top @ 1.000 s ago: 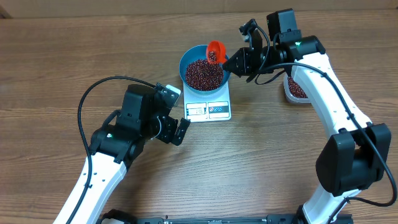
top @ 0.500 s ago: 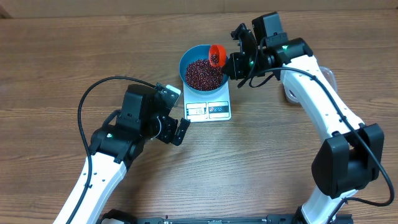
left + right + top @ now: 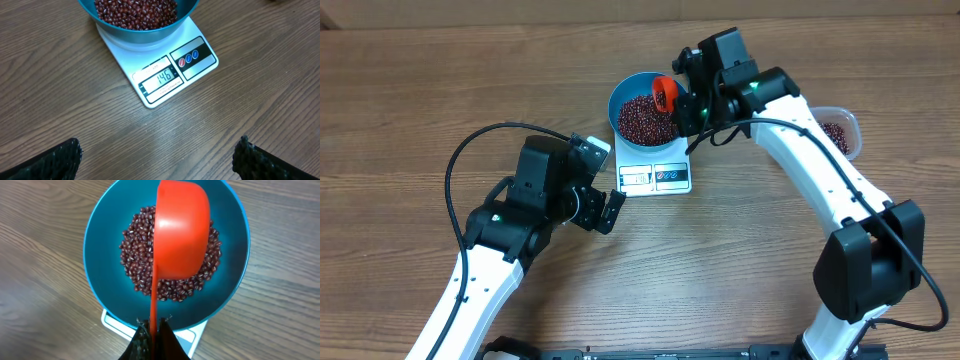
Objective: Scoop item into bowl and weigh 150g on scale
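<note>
The blue bowl [image 3: 629, 92] [image 3: 100, 270] holds a heap of dark red-brown beans [image 3: 642, 118] [image 3: 136, 265] and stands on the white scale [image 3: 656, 176] [image 3: 160, 80], whose display reads 146. My right gripper [image 3: 688, 104] [image 3: 153, 325] is shut on the handle of an orange scoop [image 3: 665, 92] [image 3: 181, 235], held turned over above the bowl's beans. My left gripper [image 3: 600, 208] [image 3: 156, 157] hovers open over bare table just in front of the scale, nothing between its fingers.
A clear plastic tub [image 3: 843, 124] with more beans stands at the right, behind my right arm. A black cable [image 3: 470, 152] loops over the table left of my left arm.
My right arm has swung left, keeping the scoop over the bowl and uncovering the tub. The left arm has not moved.
</note>
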